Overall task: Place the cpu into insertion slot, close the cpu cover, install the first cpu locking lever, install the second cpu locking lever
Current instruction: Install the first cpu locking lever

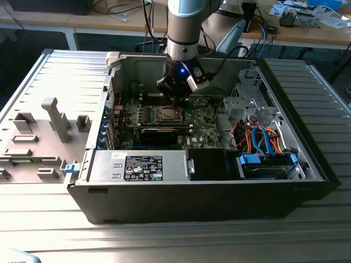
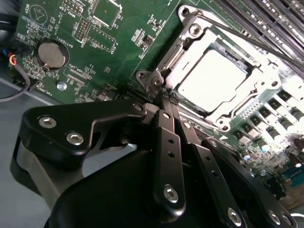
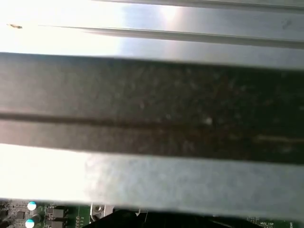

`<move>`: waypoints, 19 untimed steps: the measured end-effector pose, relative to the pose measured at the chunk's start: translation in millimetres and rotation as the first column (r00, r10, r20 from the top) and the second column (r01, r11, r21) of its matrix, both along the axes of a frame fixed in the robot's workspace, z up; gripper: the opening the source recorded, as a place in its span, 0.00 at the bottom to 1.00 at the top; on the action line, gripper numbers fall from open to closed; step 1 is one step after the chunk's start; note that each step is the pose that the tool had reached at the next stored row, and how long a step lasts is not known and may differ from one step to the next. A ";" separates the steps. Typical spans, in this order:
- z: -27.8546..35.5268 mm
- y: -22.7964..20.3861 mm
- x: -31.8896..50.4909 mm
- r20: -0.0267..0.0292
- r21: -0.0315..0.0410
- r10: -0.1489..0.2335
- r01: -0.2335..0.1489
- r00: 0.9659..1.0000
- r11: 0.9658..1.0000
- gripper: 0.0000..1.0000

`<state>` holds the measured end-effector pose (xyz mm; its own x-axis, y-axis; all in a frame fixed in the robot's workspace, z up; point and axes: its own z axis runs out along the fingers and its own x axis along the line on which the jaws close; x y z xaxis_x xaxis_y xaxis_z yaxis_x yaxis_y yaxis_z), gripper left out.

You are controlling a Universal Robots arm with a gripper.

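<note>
So the PC case (image 1: pixel 219 181) was lying on its side on the ribbed metal surface (image 1: pixel 164 241), side panel off, with the green motherboard (image 1: pixel 200 118) exposed inside. Plenty of clutter around the socket: a long black card (image 1: pixel 159 135) sat just in front of it in the exterior view, the power supply (image 1: pixel 140 166) ran along the near wall, and a tangle of orange and blue cables (image 1: pixel 263 137) plus a blue drive caddy (image 1: pixel 267 164) filled the exterior view's right end of the case. A grey plastic shroud (image 1: pixel 49 129) lay outside on the exterior view's left.

In the second wrist view the cpu (image 2: pixel 211 78) was already sitting in the insertion slot (image 2: pixel 187 59), pale top facing up, and the cpu cover (image 2: pixel 259 85) was down flat around it. A thin locking lever (image 2: pixel 251 42) ran along the far side of the socket. A coin cell battery (image 2: pixel 51 53) sat off on the board, well apart.

The end effector (image 2: pixel 166 99) was clenched, fingertips pinched together with nothing between them, tips right at the screw tab (image 2: pixel 154 80) on the corner of the socket frame. Couldn't tell if it was actually touching.
</note>
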<state>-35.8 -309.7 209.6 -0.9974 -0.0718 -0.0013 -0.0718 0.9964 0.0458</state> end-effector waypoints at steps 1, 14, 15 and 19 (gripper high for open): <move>0.7 0.0 -0.3 0.000 0.000 0.000 0.000 1.000 1.000 0.11; 9.8 0.0 -6.4 0.008 0.000 0.000 0.000 1.000 1.000 0.11; 9.9 0.0 -6.9 0.008 0.000 0.000 0.000 1.000 1.000 0.11; 10.0 0.0 -12.2 0.010 0.000 0.000 0.000 1.000 1.000 0.11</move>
<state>-47.9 -309.7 219.6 -0.9974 -0.0715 -0.0109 -0.0720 0.9964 0.0449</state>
